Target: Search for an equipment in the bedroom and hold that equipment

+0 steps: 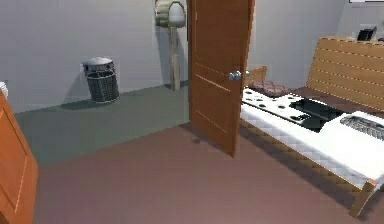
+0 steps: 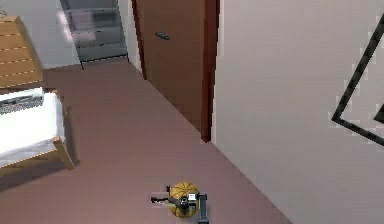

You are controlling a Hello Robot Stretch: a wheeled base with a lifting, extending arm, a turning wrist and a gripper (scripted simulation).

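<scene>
1. At the bottom edge of the arm side view, just right of the middle, the dark arm (image 2: 204, 213) comes up a short way and ends at the gripper (image 2: 166, 199), whose thin fingers point toward the frame's left.
2. An orange ball (image 2: 183, 190) sits right at the gripper's body, just above it in the picture and just right of the finger ends. Brown floor (image 2: 130, 150) lies behind it.
3. It cannot be told whether the jaws stand apart or together, nor whether the ball is held or rests on the floor.
4. Above the ball, in the upper middle of the same view, a dark brown door (image 2: 175, 60) stands against a pale wall (image 2: 280, 90). A dark picture frame (image 2: 362, 92) hangs at the right edge.
5. At the left edge a bed corner (image 2: 30, 125) with a white cover shows, and a wooden dresser (image 2: 18, 55) stands above it in the upper left.
6. In the forward view a wooden door with a round knob (image 1: 220, 70) stands ajar at the centre.
7. To its right lies a bed with a wooden dresser behind it, with a dark flat thing (image 1: 318, 112) on the white cover.
8. At the upper left a mesh bin (image 1: 100, 80) stands on grey carpet. A pale post with a rounded top (image 1: 172, 35) stands between the bin and the door.
</scene>
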